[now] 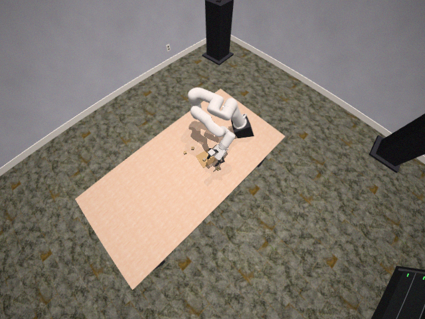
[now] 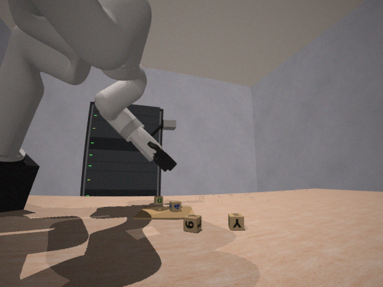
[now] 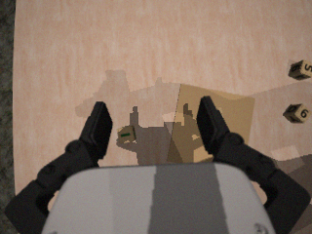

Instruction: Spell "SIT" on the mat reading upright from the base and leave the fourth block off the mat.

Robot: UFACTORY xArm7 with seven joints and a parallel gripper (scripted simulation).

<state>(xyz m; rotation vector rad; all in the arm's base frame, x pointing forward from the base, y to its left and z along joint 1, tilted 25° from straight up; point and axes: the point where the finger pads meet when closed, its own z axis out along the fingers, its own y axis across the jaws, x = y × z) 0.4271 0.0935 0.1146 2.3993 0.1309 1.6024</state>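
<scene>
My gripper [image 1: 212,161] [image 2: 170,167] [image 3: 153,110] is open and empty, tilted above the table between the green-marked block and the mat. The green-marked block [image 1: 217,168] [image 2: 158,200] [image 3: 126,134] stands off the mat; its top shows a green bar lying sideways. The mat [image 1: 200,157] [image 2: 163,215] [image 3: 234,112] lies flat. A blue-marked block [image 1: 204,159] [image 2: 175,205] stands on it, hidden by a finger in the wrist view. Off the mat stand a block with a 6 [image 1: 192,148] [image 2: 192,223] [image 3: 296,113] and a block with a Y [image 1: 184,152] [image 2: 236,222] [image 3: 300,70].
The wooden table [image 1: 147,195] bears everything. The arm's black base [image 1: 243,129] [image 2: 14,182] stands at one end. The table's edge [image 3: 14,97] shows at the left of the wrist view. Arm shadows cross the mat and the green-marked block.
</scene>
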